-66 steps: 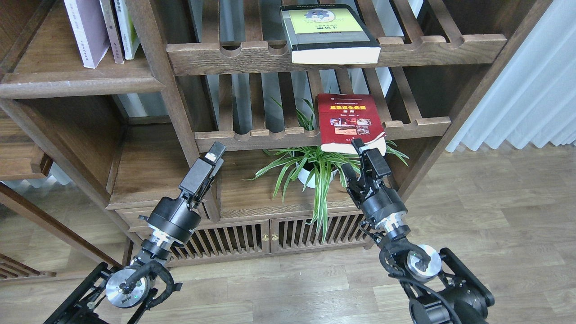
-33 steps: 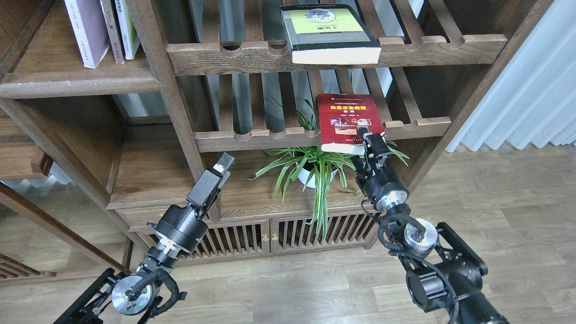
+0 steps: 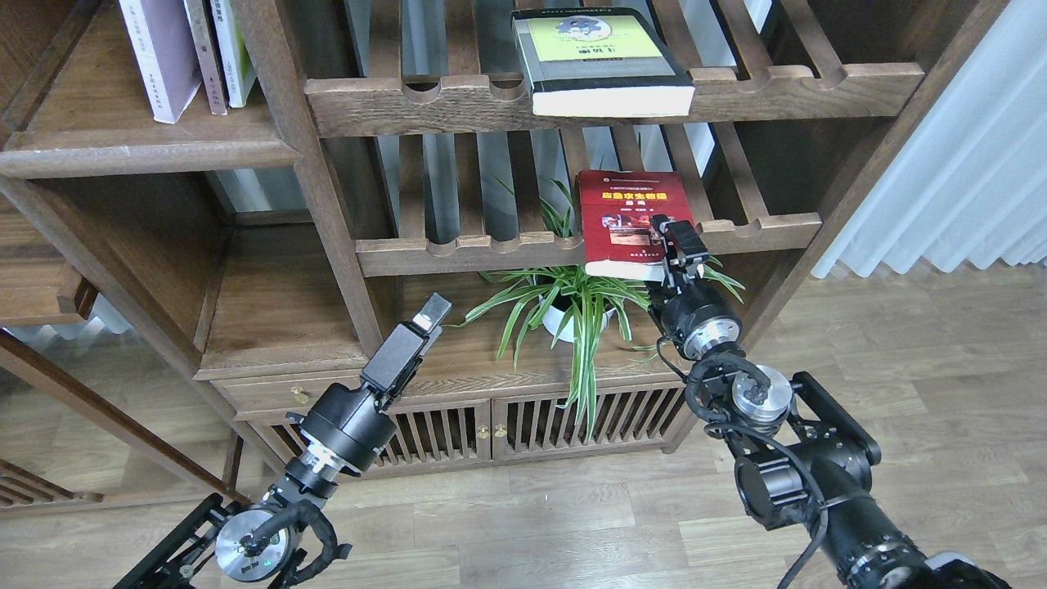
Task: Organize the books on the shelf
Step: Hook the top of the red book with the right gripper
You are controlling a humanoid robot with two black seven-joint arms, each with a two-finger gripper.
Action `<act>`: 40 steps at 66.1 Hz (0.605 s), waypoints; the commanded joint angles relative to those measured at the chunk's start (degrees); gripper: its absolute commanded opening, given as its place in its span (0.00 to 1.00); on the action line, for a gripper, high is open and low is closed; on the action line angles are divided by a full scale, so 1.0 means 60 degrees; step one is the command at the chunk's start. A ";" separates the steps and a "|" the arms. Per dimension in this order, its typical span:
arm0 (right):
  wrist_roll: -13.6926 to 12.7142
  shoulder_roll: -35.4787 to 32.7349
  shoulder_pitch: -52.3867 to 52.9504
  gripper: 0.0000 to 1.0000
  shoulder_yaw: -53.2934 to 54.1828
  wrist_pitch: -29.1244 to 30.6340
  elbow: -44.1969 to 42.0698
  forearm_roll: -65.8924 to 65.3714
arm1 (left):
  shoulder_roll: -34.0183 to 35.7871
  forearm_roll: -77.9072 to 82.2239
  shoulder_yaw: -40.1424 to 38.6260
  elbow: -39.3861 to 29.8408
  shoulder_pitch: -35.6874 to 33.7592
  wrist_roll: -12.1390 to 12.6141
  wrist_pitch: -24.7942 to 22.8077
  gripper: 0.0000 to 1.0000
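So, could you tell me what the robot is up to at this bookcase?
It is tidying books. The right gripper is at the front corner of the red paperback, which lies flat on the lower slatted rack. The left gripper hangs free. The thick black book lies on the upper rack.

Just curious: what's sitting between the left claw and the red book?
In the head view, a potted spider plant stands between the left gripper and the red book, under the slatted rack.

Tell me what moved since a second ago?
The right gripper reached forward onto the red book's front corner; whether it grips is unclear. The left gripper drifted right and lower. The red book, black book and lavender book stayed put.
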 commanded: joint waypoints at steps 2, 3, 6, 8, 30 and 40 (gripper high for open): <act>-0.0092 0.0000 0.0088 0.67 -0.0028 -0.0019 -0.0006 0.0070 | 0.0000 0.0015 0.0029 0.0001 -0.0005 0.0016 0.0000 1.00; -0.0093 0.0000 0.0102 0.66 -0.0028 -0.0019 -0.0006 0.0070 | 0.0000 0.0015 0.0029 0.0001 -0.0005 0.0016 0.0000 1.00; -0.0093 0.0000 0.0087 0.59 -0.0013 -0.0019 -0.0006 0.0099 | 0.0000 0.0015 0.0029 0.0001 -0.0005 0.0016 0.0000 1.00; -0.0093 0.0000 0.0102 0.53 0.0016 -0.0019 -0.0006 0.0143 | 0.0000 0.0015 0.0043 0.0001 -0.0005 0.0016 0.0000 1.00; -0.0151 0.0000 0.0043 0.16 0.0089 -0.0019 -0.0050 0.0275 | 0.0000 0.0161 0.0131 0.0001 0.0024 0.0016 0.0000 1.00; -0.0166 0.0000 0.0044 0.09 0.0221 -0.0019 -0.0006 0.0290 | 0.0000 0.0220 0.0190 0.0001 0.0053 0.0016 0.0000 1.00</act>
